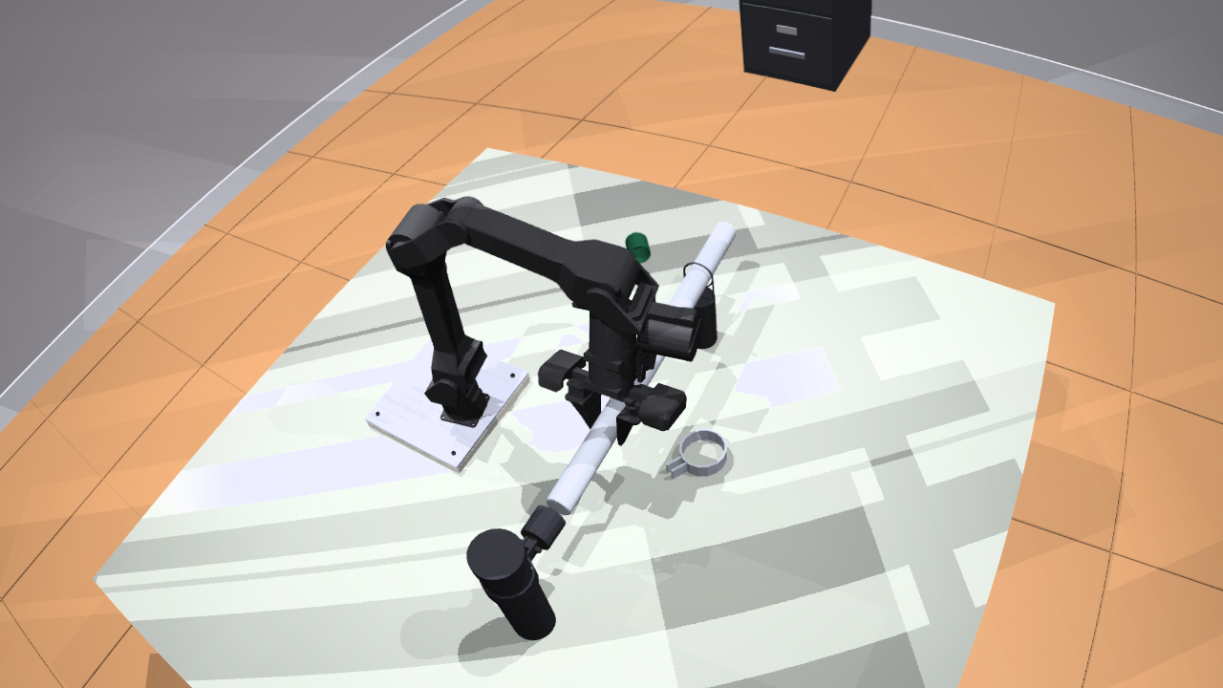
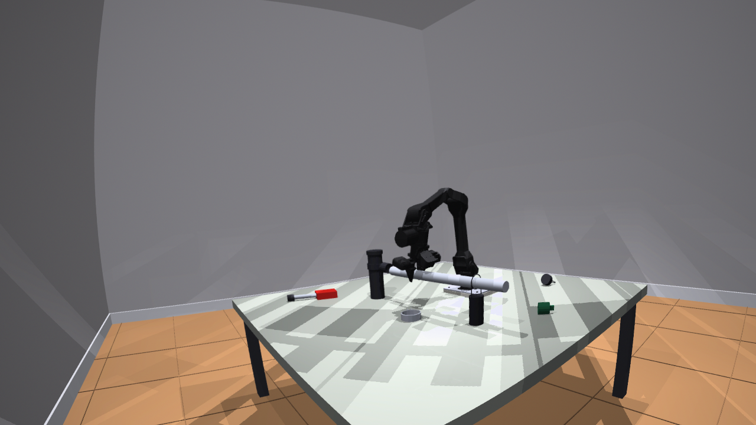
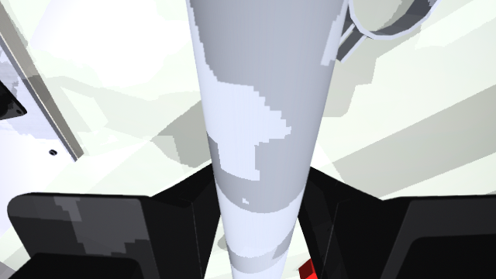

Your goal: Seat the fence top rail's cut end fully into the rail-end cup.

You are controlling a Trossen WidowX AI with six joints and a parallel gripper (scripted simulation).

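The white rail [image 1: 586,463] [image 2: 450,278] [image 3: 267,58] passes through the wire loop [image 1: 685,266] of the loop cap on the small post [image 1: 706,327] [image 2: 476,310]. My gripper [image 1: 607,422] [image 2: 416,274] [image 3: 257,166] is shut on the rail, between the loop and the cut end, and holds it above the table. The cut end is right at the mouth of the black rail-end cup [image 1: 544,526] [image 2: 384,267]; its end face still shows in the top view, outside the cup. The brace band holding the cup sits high on the big post [image 1: 527,609] [image 2: 376,285], near the post cap [image 1: 496,554] [image 2: 374,251].
A grey ring clamp [image 1: 703,469] [image 2: 410,319] lies on the table beside the rail. A green fitting [image 1: 637,247] [image 2: 544,308] and a black round part [image 2: 546,278] lie past the small post. A red-handled tool [image 2: 326,294] lies beyond the big post.
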